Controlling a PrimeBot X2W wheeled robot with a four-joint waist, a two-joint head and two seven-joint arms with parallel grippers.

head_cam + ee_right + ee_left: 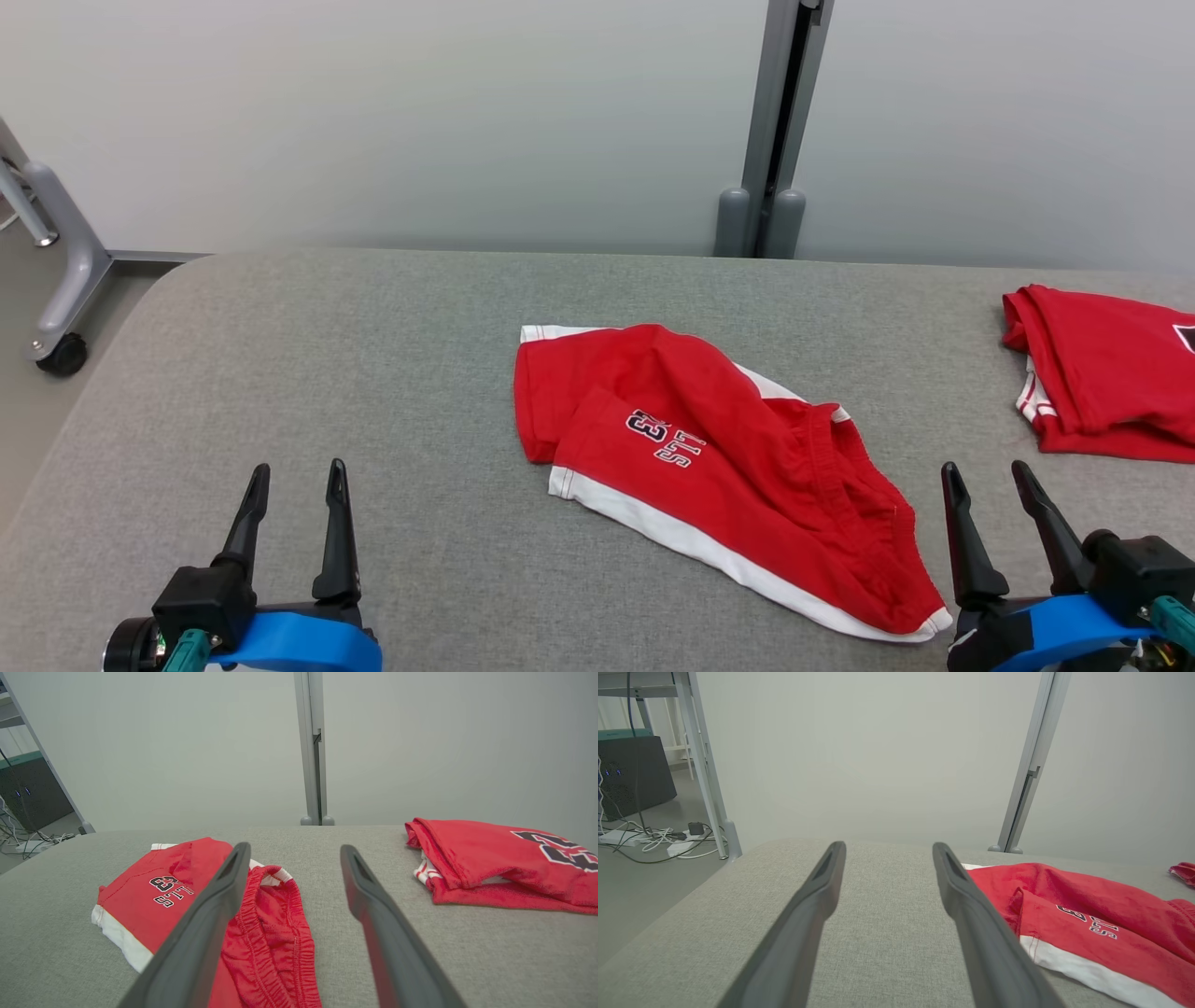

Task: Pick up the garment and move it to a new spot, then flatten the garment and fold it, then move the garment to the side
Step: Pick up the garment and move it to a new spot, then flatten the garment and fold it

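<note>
the garment [709, 457] is found crumpled near the middle of the worktop [373, 373], between the two grippers and closer to the right one. it is seen to be a pair of red shorts in a soft knit, edged with a broad white hem band. a gathered elastic waistband [275, 933] is puckered along the end nearest the right gripper. one leg is folded over the other, so the outline is left uneven, with low creases. a dark print outlined in white is carried on the top leg; it appears to read "33" over a few letters, though it is seen upside down in the head view.

the left gripper [298, 469] is held well above bare worktop, well apart from the garment, its jaws spread wide with nothing between them. the right gripper [985, 469] is likewise held with its jaws parted and empty, just beside the garment's near corner; that corner is not touched.

a second red garment [1111, 373], neatly folded with white striped trim, is laid at the right edge. the worktop is covered in grey woven cloth, with a rounded corner. behind it a grey metal post [775, 121] is set between pale, smooth wall panels.
</note>
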